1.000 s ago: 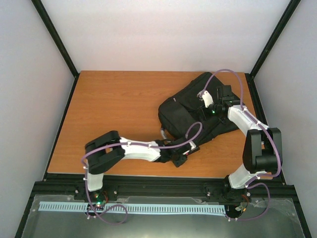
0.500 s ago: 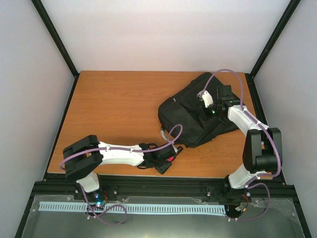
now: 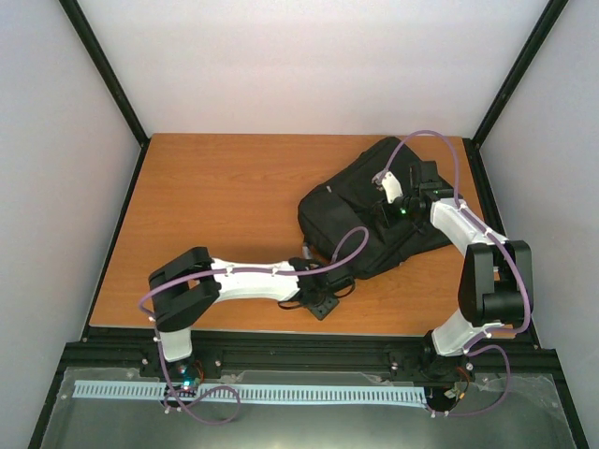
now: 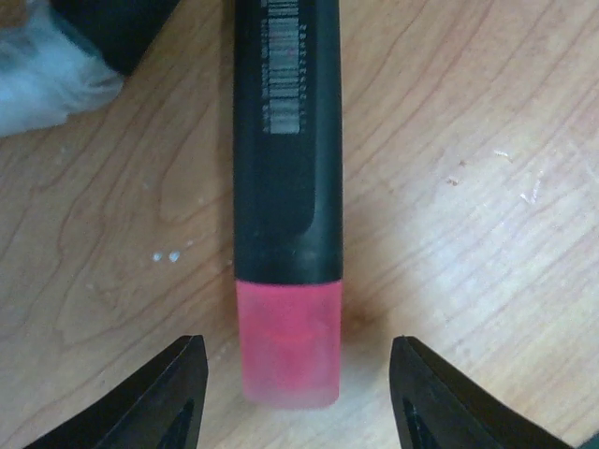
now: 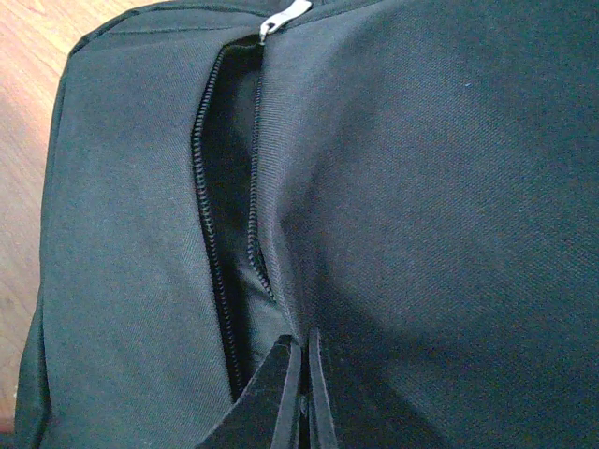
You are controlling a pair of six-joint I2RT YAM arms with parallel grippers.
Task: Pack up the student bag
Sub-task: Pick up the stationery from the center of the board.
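The highlighter point(image 4: 286, 187) waits unpacked on the surface point(image 4: 487, 140), your left fingers point(image 4: 154, 398) open astride it. Your right fingers point(image 5: 271, 393) pinch the student bag point(image 5: 440, 187) at its unzipped pocket point(image 5: 225, 234).

Wood table point(image 3: 215, 206): black, pink-capped highlighter point(image 4: 285, 187) lies flat, cap end between left gripper point(image 4: 295, 374) open fingers; student bag point(image 3: 351, 210) lies beyond it, under right gripper point(image 5: 301, 341).

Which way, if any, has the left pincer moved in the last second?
Yes. The left pincer has drawn back from the student bag, leftward along the near edge of the table, then edged slightly back.
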